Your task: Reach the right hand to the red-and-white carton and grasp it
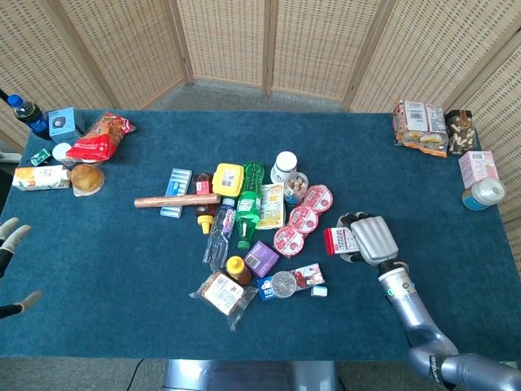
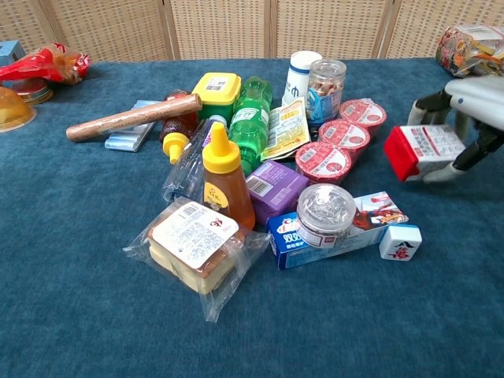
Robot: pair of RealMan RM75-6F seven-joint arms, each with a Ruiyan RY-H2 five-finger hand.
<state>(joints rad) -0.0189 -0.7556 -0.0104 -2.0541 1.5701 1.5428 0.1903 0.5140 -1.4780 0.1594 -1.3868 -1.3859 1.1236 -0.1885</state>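
Note:
The red-and-white carton (image 1: 338, 241) (image 2: 421, 150) is at the right edge of the central pile, beside the red-lidded cups. My right hand (image 1: 370, 238) (image 2: 466, 118) grips it, fingers curled over its far side and thumb under its near side. In the chest view the carton is tilted, its red end toward the pile and its base off the cloth. My left hand (image 1: 10, 265) shows at the far left edge of the head view, fingers spread, holding nothing.
The pile holds red-lidded cups (image 1: 303, 218), a small mahjong-tile box (image 2: 400, 241), a round clear lid (image 2: 326, 206), a green bottle (image 1: 249, 204) and a honey bottle (image 2: 221, 177). Snack packs (image 1: 420, 126) and a pink box (image 1: 479, 166) sit far right.

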